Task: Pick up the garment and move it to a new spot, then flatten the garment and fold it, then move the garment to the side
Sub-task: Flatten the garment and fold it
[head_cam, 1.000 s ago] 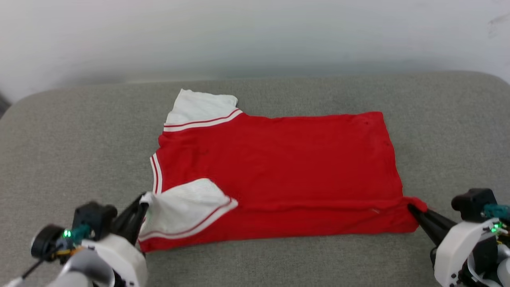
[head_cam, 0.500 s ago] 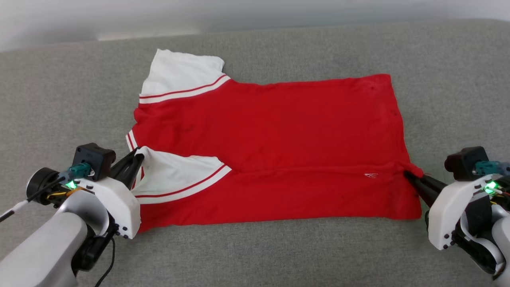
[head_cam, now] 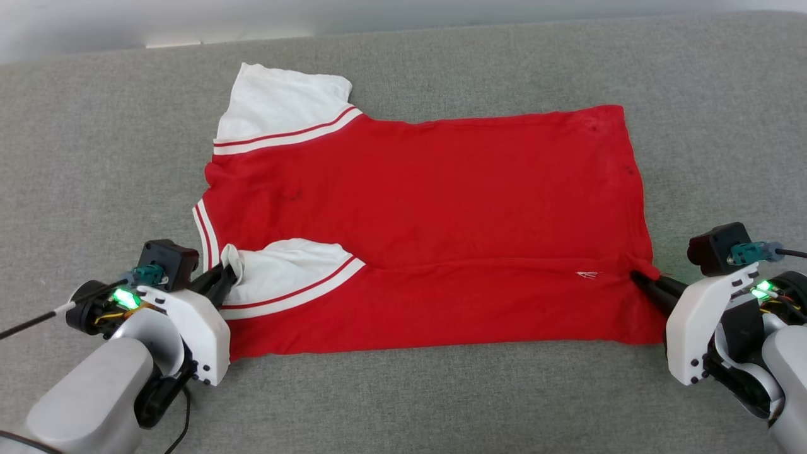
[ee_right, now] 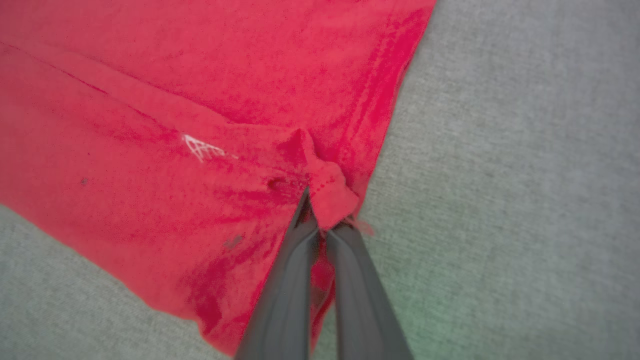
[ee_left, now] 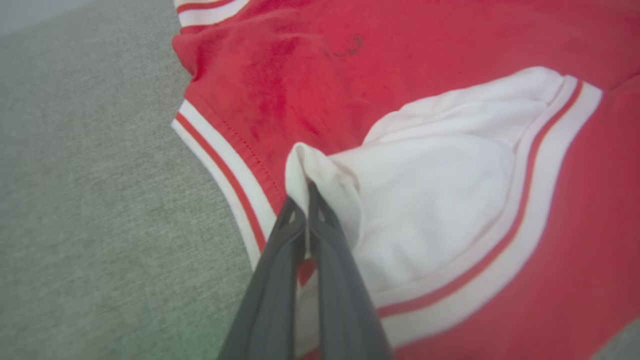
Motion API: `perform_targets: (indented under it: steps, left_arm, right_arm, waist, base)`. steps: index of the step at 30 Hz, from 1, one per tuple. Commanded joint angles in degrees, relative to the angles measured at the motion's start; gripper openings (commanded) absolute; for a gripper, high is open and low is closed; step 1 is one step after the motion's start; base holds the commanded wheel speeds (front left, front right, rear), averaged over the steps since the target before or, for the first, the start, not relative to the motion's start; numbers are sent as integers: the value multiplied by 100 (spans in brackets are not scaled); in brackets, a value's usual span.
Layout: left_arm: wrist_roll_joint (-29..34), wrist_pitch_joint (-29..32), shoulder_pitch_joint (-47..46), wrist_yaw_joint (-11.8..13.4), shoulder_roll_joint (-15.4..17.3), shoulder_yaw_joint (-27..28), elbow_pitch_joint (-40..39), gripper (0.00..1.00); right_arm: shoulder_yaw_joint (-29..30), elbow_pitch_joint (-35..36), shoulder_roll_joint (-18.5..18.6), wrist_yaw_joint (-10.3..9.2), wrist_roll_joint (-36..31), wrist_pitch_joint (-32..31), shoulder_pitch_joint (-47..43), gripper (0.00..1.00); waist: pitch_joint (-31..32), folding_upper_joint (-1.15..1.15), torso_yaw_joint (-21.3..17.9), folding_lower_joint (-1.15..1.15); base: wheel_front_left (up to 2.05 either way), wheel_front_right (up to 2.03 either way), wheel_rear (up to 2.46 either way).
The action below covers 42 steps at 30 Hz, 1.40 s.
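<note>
Garment: my red jersey-style T-shirt with white short sleeves and red-white striped trim (head_cam: 441,208) lies spread out, plain red side up, collar end toward my left, hem toward my right.
Near sleeve: the white sleeve with the striped band (head_cam: 290,268) is turned in over the red body. From it a low ridge runs across to the hem corner.
Far sleeve: the other white sleeve (head_cam: 280,101) sticks out flat at the far edge.
Left claw: my left claw (head_cam: 228,277) is clenched on the cuff corner of the near sleeve.
Right claw: my right claw (head_cam: 638,277) is clenched on a bunched knot of red hem at the ridge's end.
Underneath: a grey woven upholstered surface (head_cam: 94,157), with the shirt near its middle.
Done, by my reckoning: placed, flattened, and the near long edge brought inward as a first fold.
Left to do: let go, fold in the far side and sleeve, fold across, then shift the bundle aside.
</note>
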State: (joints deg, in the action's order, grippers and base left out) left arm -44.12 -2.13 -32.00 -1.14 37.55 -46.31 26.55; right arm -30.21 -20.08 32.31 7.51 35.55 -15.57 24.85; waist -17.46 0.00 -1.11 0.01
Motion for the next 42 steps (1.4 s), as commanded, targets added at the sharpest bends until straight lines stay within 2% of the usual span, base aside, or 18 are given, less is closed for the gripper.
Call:
perform_targets:
  steps: [1,2,3,4,5,10,15,17,20,27,31,34,42]
  left_arm:
    - [-9,13,-52,-27,-4,-29,71,0]
    - [-25,18,-73,-30,-8,-23,123,2]
    - [-21,16,-96,15,-6,-1,176,61]
    - [-18,-31,-130,41,-2,38,200,100]
    - [17,-45,-169,69,61,54,115,100]
    - [163,-5,-293,117,358,74,-329,100]
    - [84,528,-465,67,734,89,-963,100]
    - [-124,884,-517,-15,839,118,-1200,100]
    - [-636,1727,-534,-84,977,130,-1453,100]
    - [-1319,3428,-700,-77,1302,-53,-1828,100]
    - [-1757,4292,-655,-33,1409,-166,-1899,100]
    - [-1932,4690,-612,24,1426,-263,-1879,100]
    - [-1805,5015,-466,-15,1288,-610,-1483,100]
  right_arm:
    - [-54,-40,9,-3,26,21,49,0]
    - [-59,-30,26,-3,43,33,74,0]
    - [-73,-13,34,-4,75,30,90,1]
    - [-95,29,46,-4,101,26,95,30]
    - [-78,128,113,-4,160,97,57,100]
    - [-1,340,165,-4,135,208,-89,100]
    - [114,520,177,-4,40,206,-199,100]
    - [152,578,160,-4,10,184,-248,100]
    - [176,642,121,-4,-25,142,-278,100]
    - [113,767,54,-4,-44,49,-218,100]
    - [35,777,44,-3,15,-55,-151,100]
    - [-9,771,49,-4,59,-117,-129,100]
    - [-182,700,9,-4,180,-191,74,100]
  waist:
    - [46,0,3,-1]
    - [77,0,5,-1]
    - [114,0,7,-1]
    - [154,0,12,-1]
    - [320,0,49,-1]
    - [578,0,99,-1]
    - [676,0,148,-1]
    - [684,0,160,-1]
    - [688,0,163,-1]
    - [635,0,80,-1]
    - [575,0,0,-1]
    - [518,0,-45,-1]
    - [337,0,-175,-1]
  base:
    - [0,0,0]
    - [0,0,0]
    - [0,0,0]
    - [0,0,0]
    - [0,0,0]
    - [0,0,0]
    - [0,0,0]
    - [0,0,0]
    - [0,0,0]
    - [0,0,0]
    - [0,0,0]
    - [0,0,0]
    - [0,0,0]
